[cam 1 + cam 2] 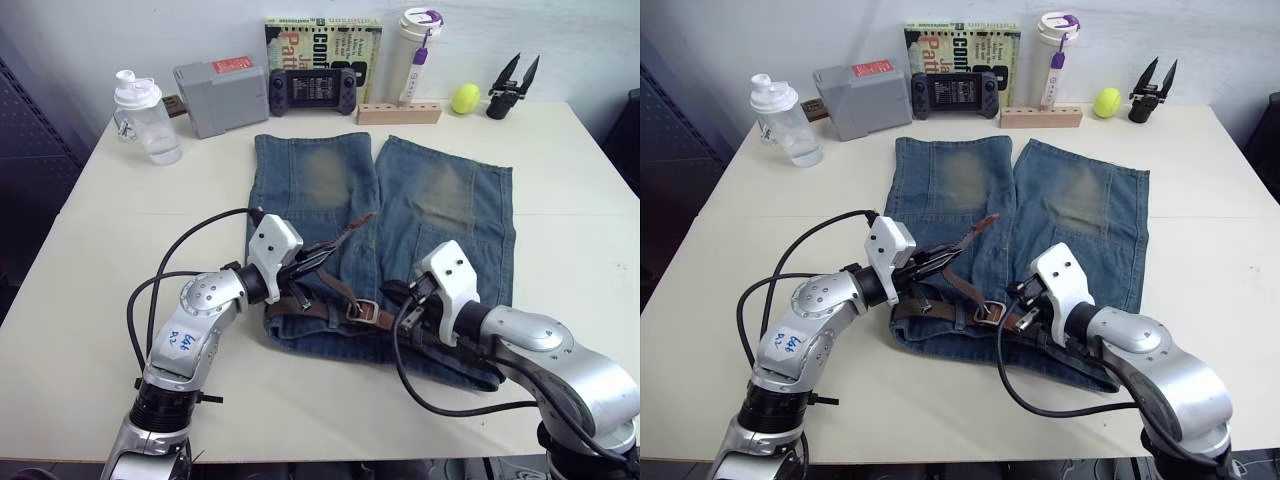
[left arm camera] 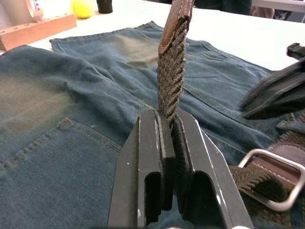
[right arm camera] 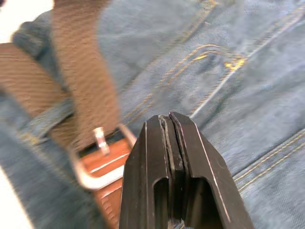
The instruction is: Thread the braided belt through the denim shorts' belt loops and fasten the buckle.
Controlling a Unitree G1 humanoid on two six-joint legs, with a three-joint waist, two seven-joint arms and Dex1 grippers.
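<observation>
My left gripper (image 2: 167,125) is clamped on the braided belt (image 2: 170,71), pinching the woven strap a little below its leather tip (image 1: 352,229), which stands up and away from my fingertips over the denim shorts (image 1: 330,180). My right gripper (image 3: 171,125) has its two fingers pressed together with nothing between them; it hovers just beside the buckle (image 1: 361,311), low over the denim.

Judging by how things lie, the belt already runs along the waistband, passing under at least one of the belt loops (image 3: 45,123) just beside my right fingertips. So I take the threading as mostly done and the fastening as the step in hand: the free end in my left grip already passes through the buckle frame, and the prong is still to be set. That calls for holding the strap while the prong is worked into the weave, and perhaps steadying the buckle with my right fingers so the frame does not slide while the prong goes in. The prong (image 3: 99,138) must then find a gap in the weave.

My left forearm lies low over the table (image 1: 560,180), elbow out, wrist turned inward so the fingers point toward my right hand. My right forearm mirrors it, reaching in from the other side, wrist bent toward the waistband. The two grippers are near each other, apart, with the buckle between them.
</observation>
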